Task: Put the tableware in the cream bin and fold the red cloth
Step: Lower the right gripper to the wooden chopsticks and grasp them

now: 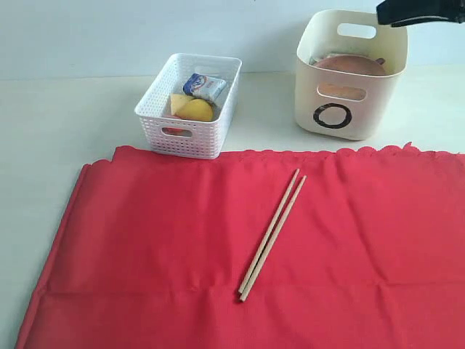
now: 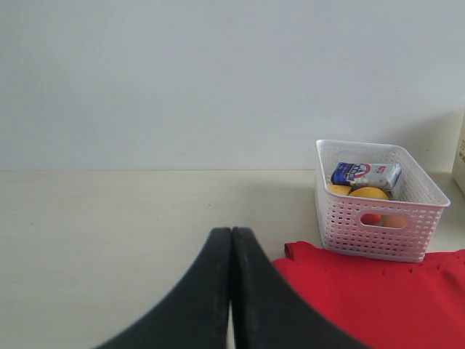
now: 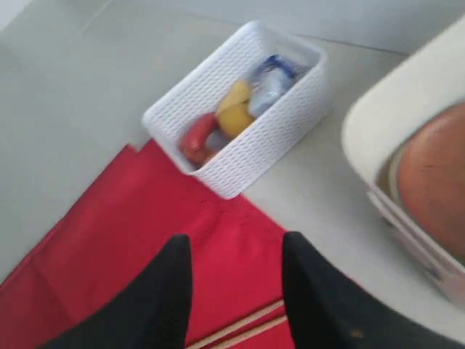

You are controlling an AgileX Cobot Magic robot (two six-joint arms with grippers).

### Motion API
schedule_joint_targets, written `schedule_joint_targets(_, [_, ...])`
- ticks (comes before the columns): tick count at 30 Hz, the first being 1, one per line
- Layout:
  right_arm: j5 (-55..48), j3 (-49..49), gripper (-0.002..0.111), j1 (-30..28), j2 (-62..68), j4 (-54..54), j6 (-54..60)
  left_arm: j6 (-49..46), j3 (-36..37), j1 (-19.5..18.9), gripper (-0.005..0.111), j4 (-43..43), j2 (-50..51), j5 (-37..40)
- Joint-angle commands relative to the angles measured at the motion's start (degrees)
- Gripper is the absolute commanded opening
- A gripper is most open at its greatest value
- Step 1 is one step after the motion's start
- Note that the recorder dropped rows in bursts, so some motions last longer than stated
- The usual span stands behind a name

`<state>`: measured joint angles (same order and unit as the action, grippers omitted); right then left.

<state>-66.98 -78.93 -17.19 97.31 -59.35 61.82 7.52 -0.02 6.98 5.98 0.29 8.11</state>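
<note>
In the outside view, the red cloth (image 1: 218, 247) is lying spread flat across the lower half of the frame, its scalloped edge running along the top. The bottom and right borders are cutting it off. The chopsticks (image 1: 272, 234) are resting side by side on the cloth near the centre, slanting from lower left to upper right. The cream bin (image 1: 352, 102) is standing at the upper right, just past the scalloped edge, with the brown plate (image 1: 349, 65) lying inside near the rim. The plate is hiding whatever sits beneath it. The white basket (image 1: 190, 123) is sitting at the upper middle on the table (image 1: 58, 116), holding a milk carton (image 1: 205, 87) and a lemon (image 1: 195, 110). Its wall is covering the other contents. A dark piece of my right arm (image 1: 418, 11) is poking in at the upper right corner above the bin, mostly cropped, with just the jaw tips showing.

Through my left wrist camera, my left gripper (image 2: 231, 291) is clenched, its fingers pressing together with nothing between them. It is hanging over bare table, just beside a corner of the cloth. The basket is standing beyond it, and only a sliver of the bin is showing.

Through my right wrist camera, the picture is coming out blurred. My right gripper (image 3: 236, 291) is released, with its jaws standing apart and gripping nothing. It is hovering above the cloth, and its fingers are partly hiding the chopsticks. The bin and plate are cropped.
</note>
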Motion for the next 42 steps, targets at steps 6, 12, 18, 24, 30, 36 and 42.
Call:
schedule_joint_targets(6, [-0.68,0.77,0.040,17.25,-0.56,12.20,2.39,0.00,0.02,0.41,0.001,-0.21,-0.29,-0.24])
schedule_joint_targets(12, [-0.11,0.87,0.040,28.42,-0.33,26.35,2.63,0.13,0.02,0.41,0.001,-0.21,-0.29,-0.24])
schedule_joint_targets(18, [2.09,3.73,0.040,36.97,1.48,34.57,3.32,0.13,0.02,0.41,0.001,-0.21,-0.29,-0.24])
schedule_joint_targets(24, [7.38,8.31,0.048,45.13,4.09,45.81,1.85,0.01,0.02,0.41,0.001,-0.21,-0.29,-0.24])
schedule_joint_targets(30, [10.29,9.42,0.062,50.53,7.42,47.51,1.85,0.11,0.02,0.41,0.001,-0.21,-0.29,-0.24])
schedule_joint_targets(36, [10.43,9.42,0.063,55.52,12.07,53.69,0.50,0.11,0.02,0.41,0.001,-0.21,-0.29,-0.24])
schedule_joint_targets(42, [13.94,9.42,0.062,58.46,15.82,65.27,-7.08,0.00,0.02,0.41,0.001,-0.21,-0.29,-0.24])
